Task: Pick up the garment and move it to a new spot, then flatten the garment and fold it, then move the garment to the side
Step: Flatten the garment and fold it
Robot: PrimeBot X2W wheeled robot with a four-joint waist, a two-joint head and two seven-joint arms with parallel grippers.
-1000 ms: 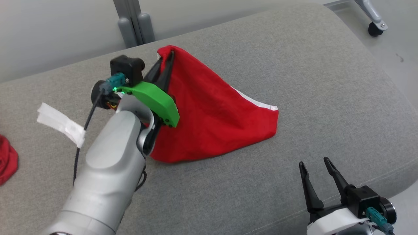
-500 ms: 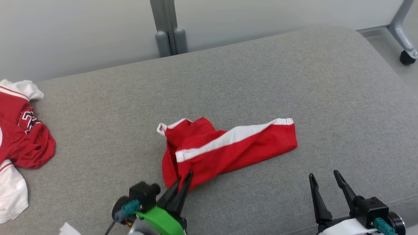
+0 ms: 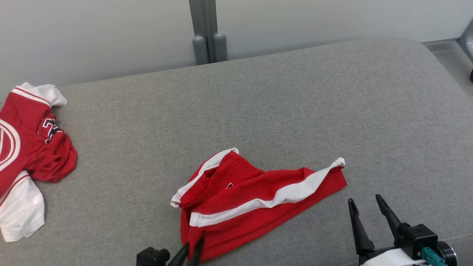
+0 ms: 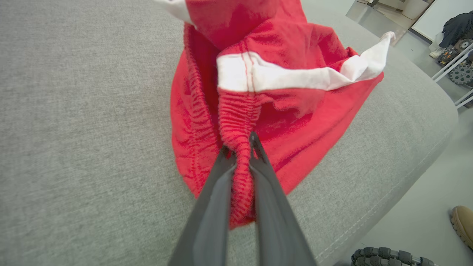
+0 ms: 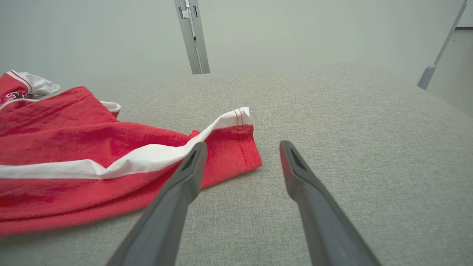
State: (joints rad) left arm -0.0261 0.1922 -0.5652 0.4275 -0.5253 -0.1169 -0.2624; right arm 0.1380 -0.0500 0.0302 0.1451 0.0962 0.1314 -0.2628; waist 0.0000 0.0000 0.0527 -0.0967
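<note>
- Garment [image 3: 258,199]: red shorts, white side stripes, elastic waistband; lay crumpled near front edge of grey cushion [image 3: 295,103]
- Left gripper [image 4: 239,144] pinched tight on the bunched waistband
- Right gripper [image 3: 364,199] spread wide, empty, just beside the hem

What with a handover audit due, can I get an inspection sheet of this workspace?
Surface: grey fabric cushion, level, seam along the front edge.
Job's things: red shorts with white stripes, crumpled on the cushion.
Clutter: red-and-white jersey, bunched at the cushion's left end.
Grippers: left gripper shut on the shorts' elastic waistband; right gripper open, empty, near the hem.
Cables: teal plug at the right wrist.
Surroundings: grey post against pale wall; tan shoe on floor.
</note>
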